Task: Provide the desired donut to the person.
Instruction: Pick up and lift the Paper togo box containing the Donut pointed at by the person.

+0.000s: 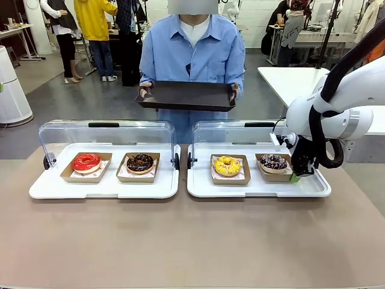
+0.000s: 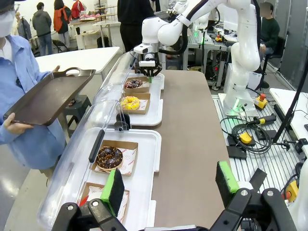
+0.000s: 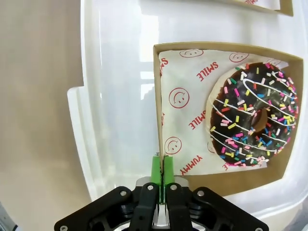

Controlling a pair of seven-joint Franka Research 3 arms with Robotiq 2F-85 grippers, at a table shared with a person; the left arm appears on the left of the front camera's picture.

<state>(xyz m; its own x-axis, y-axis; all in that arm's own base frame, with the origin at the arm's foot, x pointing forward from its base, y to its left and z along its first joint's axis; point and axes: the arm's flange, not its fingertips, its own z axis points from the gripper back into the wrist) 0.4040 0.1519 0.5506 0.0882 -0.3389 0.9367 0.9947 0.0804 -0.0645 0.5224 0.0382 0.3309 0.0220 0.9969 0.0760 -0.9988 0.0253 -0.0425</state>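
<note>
wrist close-up, right gripper [image 3: 162, 169] pinching donut box [image 3: 250, 182] rim, front, person [image 1: 192, 54] holding tray [image 1: 186, 95]

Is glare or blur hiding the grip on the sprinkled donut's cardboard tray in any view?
Right wrist view: the white plastic serving tray is blown out by glare, but the right gripper pinching the wall of the brown cardboard tray is sharp. Front view: even light, faint reflections on the clear plastic lid, nothing blurred. Left wrist view: wide-angle bowing, that gripper small and distant.
</note>
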